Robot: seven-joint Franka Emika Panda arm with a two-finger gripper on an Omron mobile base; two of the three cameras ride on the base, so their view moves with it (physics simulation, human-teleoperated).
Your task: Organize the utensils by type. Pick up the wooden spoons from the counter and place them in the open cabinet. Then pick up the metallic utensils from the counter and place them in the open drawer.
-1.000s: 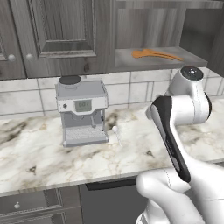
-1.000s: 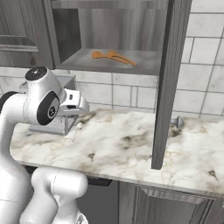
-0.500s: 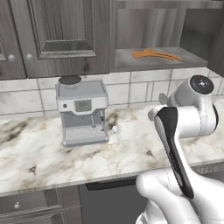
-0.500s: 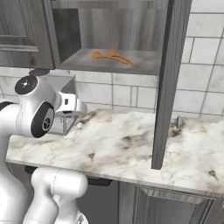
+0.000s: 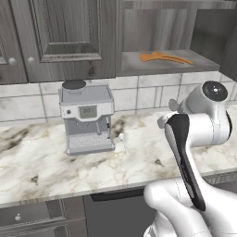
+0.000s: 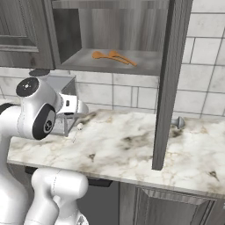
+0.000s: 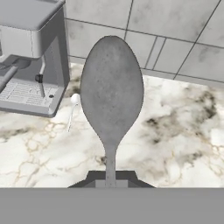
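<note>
The gripper [image 7: 110, 179] is clenched on the thin handle of a darker grey spoon [image 7: 111, 94], whose bowl stands up before the camera above the veined marble counter [image 5: 139, 157]; the pale shiny spoon [image 5: 123, 140] lies on that counter just beside the espresso machine [image 5: 88, 118]. A grey tiled wall [image 6: 132, 94] backs the worktop; above it, two wooden spoons [image 6: 112, 56] rest on the shelf of the open cabinet [image 6: 173, 79]; panelled-door cabinets [image 5: 60, 39] hang over the machine.
</note>
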